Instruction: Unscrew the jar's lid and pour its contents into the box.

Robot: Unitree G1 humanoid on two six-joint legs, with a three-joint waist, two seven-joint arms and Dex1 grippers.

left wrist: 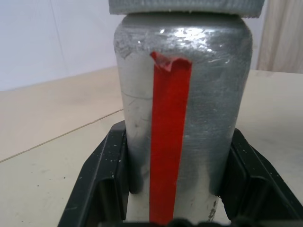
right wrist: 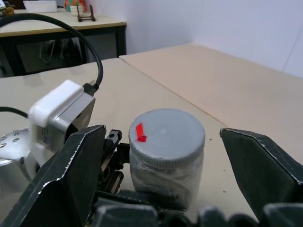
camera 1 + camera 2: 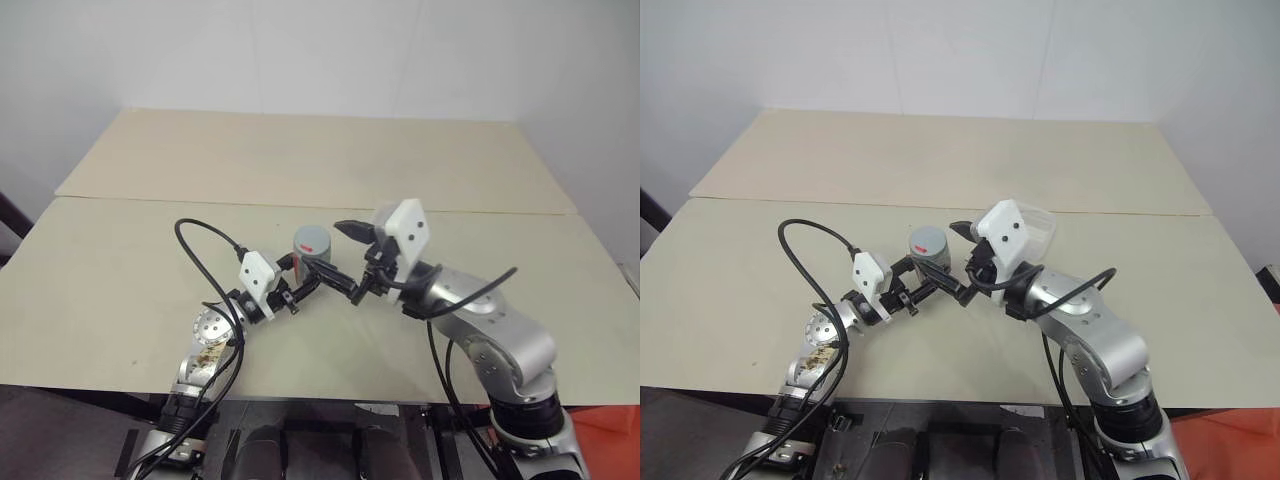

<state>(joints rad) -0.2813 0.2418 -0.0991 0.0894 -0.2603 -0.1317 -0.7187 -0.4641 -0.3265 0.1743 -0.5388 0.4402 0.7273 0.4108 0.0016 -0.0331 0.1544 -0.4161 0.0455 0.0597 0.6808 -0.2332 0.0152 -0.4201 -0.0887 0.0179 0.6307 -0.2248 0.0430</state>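
**op_remote:** So, status check from my end. I've got the left gripper (image 1: 177,198) clamped on the lower body of the jar (image 3: 312,250), holding it upright just above the table (image 3: 120,290), about mid-table in front of the robot. My right gripper (image 2: 163,156) has its fingers spread wide, one on either side of the lid (image 2: 165,130), not touching it as far as I can see.

**benchwatcher:** Lid's on then?

**op_remote:** Yep, seated on the jar (red mark on top, red stripe down the side). By my reckoning only the pickup is done. Left to do: close on the lid, twist it off, then tip the contents into the box (image 3: 1038,228), which sits on the table just behind my right wrist, empty as far as I can tell.
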